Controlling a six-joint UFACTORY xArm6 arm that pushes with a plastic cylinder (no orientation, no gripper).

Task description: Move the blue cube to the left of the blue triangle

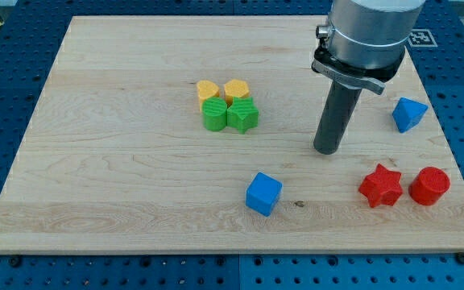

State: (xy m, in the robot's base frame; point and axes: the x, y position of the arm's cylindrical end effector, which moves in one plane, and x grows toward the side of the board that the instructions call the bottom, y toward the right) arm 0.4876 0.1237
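Your rod has no jaws to read, just my tip (pixel 326 151) down on the wooden board (pixel 119 161), touching no block. The blue cube (pixel 263 194) sits toward the view's bottom-left of the tip, apart from it. The blue triangle (pixel 408 113) lies to the tip's right, near the board's right edge. Red star (pixel 380 185) and red cylinder (pixel 429 185) sit side by side bottom-right. Two yellow blocks (pixel 222 89) and two green blocks (pixel 229 115) cluster near centre.
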